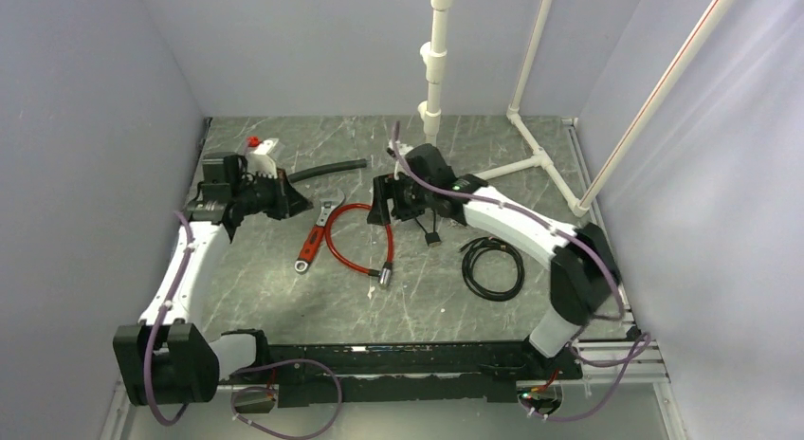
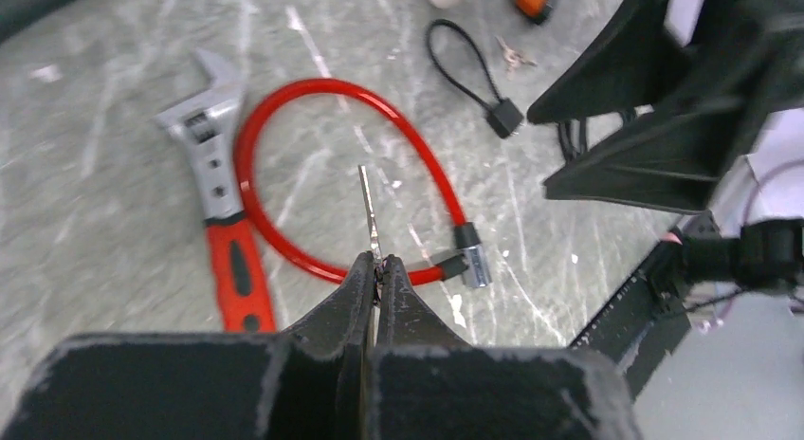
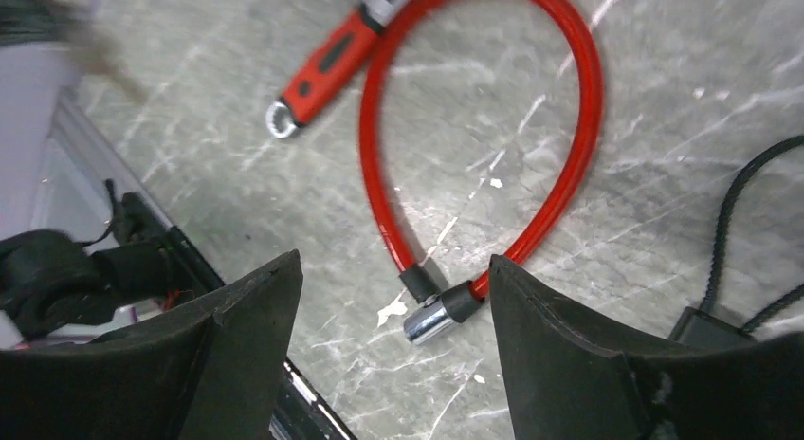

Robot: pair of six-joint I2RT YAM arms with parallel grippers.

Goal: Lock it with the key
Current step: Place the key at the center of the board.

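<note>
The left arm reaches low over the counter (image 2: 85, 203). The left gripper (image 2: 377, 269) has its jaws pressed together on a thin metal strip (image 2: 370, 208) that juts out over the red cable lock (image 2: 322, 83). The right arm bends inward, and the right gripper (image 3: 393, 265) hangs above the lock's silver end with its jaws spread. The key (image 2: 503, 118) lies on the counter near the right gripper, apart from the lock.

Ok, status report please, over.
Left gripper shut on a thin metal strip; right gripper open, aimed at red cable lock. Key on table, not held. Nothing covers it.
</note>
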